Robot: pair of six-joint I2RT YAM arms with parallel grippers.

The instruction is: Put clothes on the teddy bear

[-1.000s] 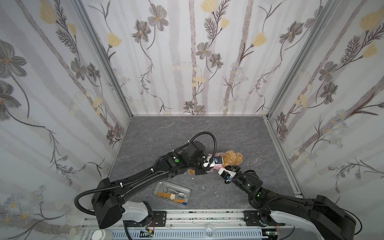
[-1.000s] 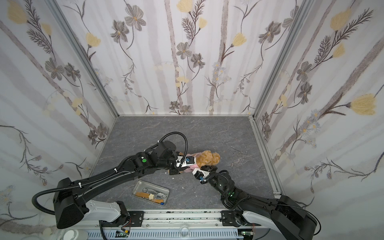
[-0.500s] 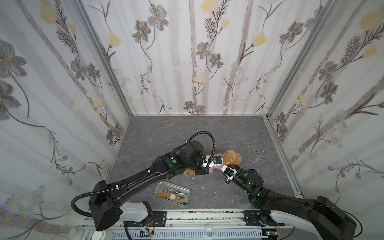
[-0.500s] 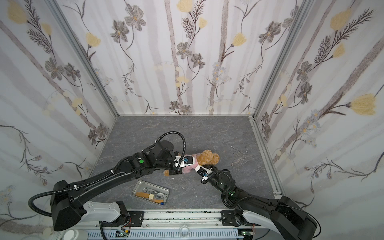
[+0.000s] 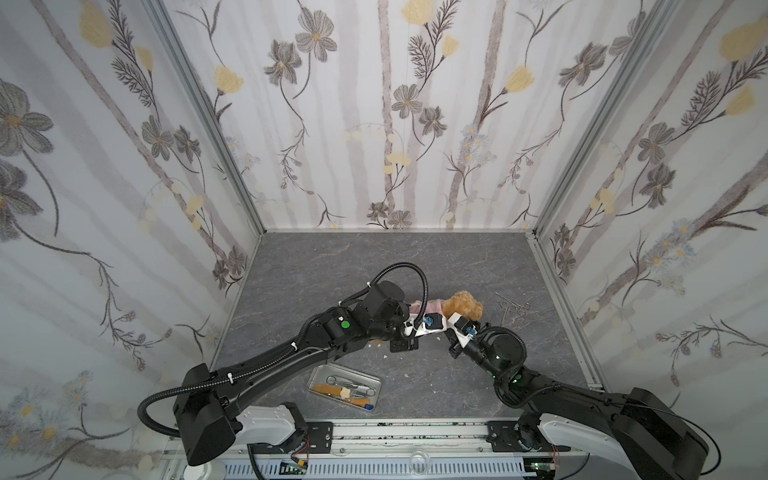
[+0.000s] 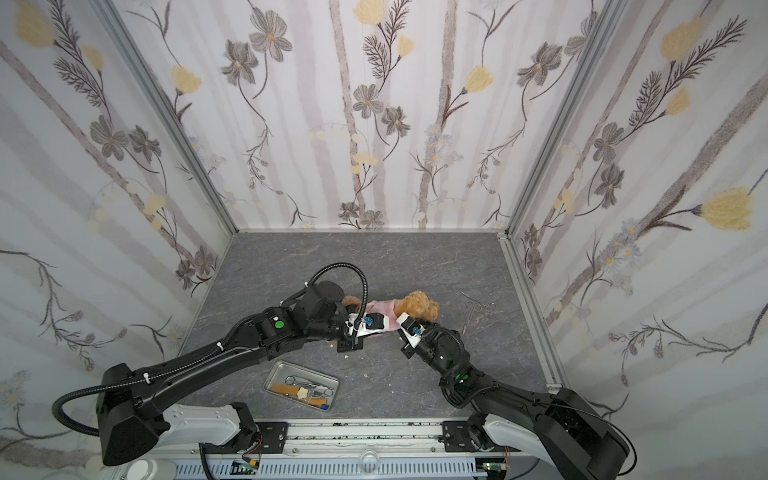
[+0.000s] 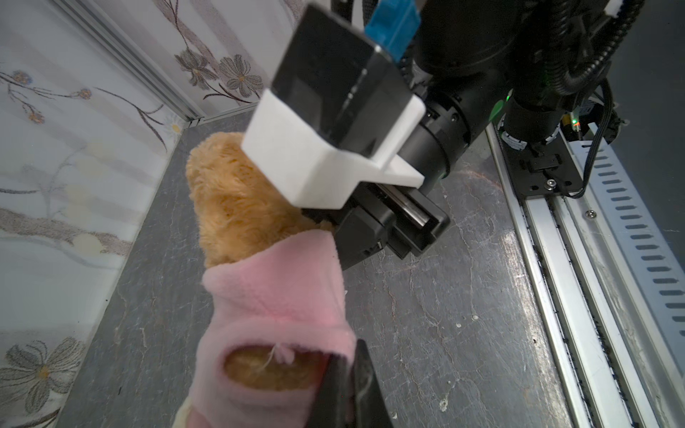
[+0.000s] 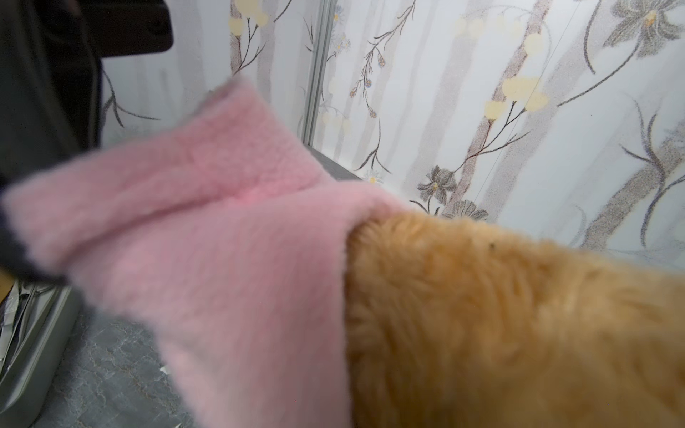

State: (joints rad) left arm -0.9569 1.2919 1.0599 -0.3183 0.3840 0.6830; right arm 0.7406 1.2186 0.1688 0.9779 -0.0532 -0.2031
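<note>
Though shirted, teddy bear between grippers

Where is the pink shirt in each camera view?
In a top view: pink shirt, mid-floor, left of the teddy bear head.
In a top view: shirt, same spot.
Left wrist: shirt round the bear's body.
Right wrist: shirt close up, beside fur.
Shared landmark: the bear's golden fur.

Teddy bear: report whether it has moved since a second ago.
Yes, slightly: the teddy bear has shifted toward the back wall, judged against the forceps lying right of it.
</note>
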